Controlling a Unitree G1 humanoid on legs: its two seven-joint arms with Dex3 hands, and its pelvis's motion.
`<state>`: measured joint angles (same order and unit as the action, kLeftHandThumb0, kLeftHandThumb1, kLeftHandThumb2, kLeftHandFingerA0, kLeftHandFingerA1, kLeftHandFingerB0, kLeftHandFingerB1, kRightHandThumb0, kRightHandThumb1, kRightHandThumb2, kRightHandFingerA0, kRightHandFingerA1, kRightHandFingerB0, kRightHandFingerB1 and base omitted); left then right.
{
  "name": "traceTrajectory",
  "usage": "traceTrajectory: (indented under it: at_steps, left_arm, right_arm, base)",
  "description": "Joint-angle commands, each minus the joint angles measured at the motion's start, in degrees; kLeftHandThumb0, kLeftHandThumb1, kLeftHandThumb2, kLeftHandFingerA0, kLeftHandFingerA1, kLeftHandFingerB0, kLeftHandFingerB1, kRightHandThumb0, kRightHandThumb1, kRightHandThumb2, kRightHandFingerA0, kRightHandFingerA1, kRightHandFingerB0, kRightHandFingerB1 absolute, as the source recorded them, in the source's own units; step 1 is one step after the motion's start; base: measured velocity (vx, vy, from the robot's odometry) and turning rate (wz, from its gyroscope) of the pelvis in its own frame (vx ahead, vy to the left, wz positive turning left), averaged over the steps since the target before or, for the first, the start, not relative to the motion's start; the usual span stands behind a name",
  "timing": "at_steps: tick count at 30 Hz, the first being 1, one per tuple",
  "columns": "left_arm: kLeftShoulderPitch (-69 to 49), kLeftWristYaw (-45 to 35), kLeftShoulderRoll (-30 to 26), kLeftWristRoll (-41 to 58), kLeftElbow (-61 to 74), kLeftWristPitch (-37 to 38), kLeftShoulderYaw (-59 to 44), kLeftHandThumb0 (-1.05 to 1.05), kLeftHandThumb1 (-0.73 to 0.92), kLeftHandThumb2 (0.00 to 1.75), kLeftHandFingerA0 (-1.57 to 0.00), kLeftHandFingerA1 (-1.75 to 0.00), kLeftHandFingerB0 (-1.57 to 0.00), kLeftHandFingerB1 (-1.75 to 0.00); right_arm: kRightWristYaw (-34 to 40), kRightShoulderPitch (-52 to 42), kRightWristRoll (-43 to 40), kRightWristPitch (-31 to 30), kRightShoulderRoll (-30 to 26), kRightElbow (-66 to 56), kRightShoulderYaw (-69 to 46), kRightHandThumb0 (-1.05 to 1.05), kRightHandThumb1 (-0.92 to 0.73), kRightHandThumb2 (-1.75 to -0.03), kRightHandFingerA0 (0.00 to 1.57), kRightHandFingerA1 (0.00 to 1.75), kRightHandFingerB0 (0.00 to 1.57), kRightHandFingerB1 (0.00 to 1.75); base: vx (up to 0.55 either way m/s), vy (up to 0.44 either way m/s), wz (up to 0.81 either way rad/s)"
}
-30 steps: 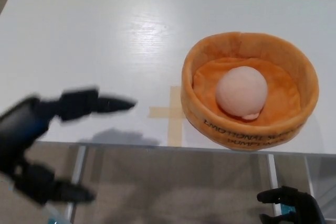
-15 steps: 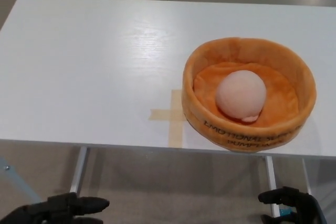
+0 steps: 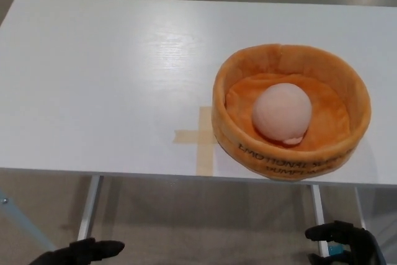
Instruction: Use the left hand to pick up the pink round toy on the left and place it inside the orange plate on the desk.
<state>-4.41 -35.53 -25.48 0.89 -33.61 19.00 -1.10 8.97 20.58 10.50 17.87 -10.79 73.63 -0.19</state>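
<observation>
left hand [image 3: 77, 252] low at bottom left edge, below the desk [image 3: 105, 79], only dark fingertips show, can't tell if spread or closed, holds nothing. right hand [image 3: 344, 240] at bottom right, also partly cut off, state unclear. pink round toy [image 3: 281, 113] pale, smooth, ball-shaped, sits inside orange plate [image 3: 232, 131], a soft plush bowl with black lettering. tape cross [image 3: 200, 138] just beside plate's left.

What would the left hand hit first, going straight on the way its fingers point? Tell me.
Probably nothing: the left hand sits below the table edge, pointing toward picture right, where only floor shows before the right hand. Depth unclear.
</observation>
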Motion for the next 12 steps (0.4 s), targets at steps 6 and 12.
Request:
traceTrajectory:
  at_steps: [6, 12]
  left_arm:
    - [7.10, 28.76, -0.56, -18.37, -24.67, 7.28, 9.88, -0.68, 0.73, 0.63, -0.26, -0.33, -0.26, -0.29]
    - [8.28, 27.98, -0.47, -16.55, -27.11, 7.19, 10.41, -0.67, 0.71, 0.62, -0.25, -0.32, -0.25, -0.29]
  right_arm:
    - [-0.25, -1.17, -0.25, -0.12, -0.56, 0.15, -0.32, -0.12, -0.53, -0.59, 0.68, 0.94, 0.67, 0.83]
    - [-0.10, -1.19, 0.01, -0.49, -0.49, 0.32, -0.15, -0.13, -0.53, -0.58, 0.69, 0.94, 0.68, 0.82]
  base:
    - [0.00, 0.000, 0.00]
    - [0.00, 0.000, 0.00]
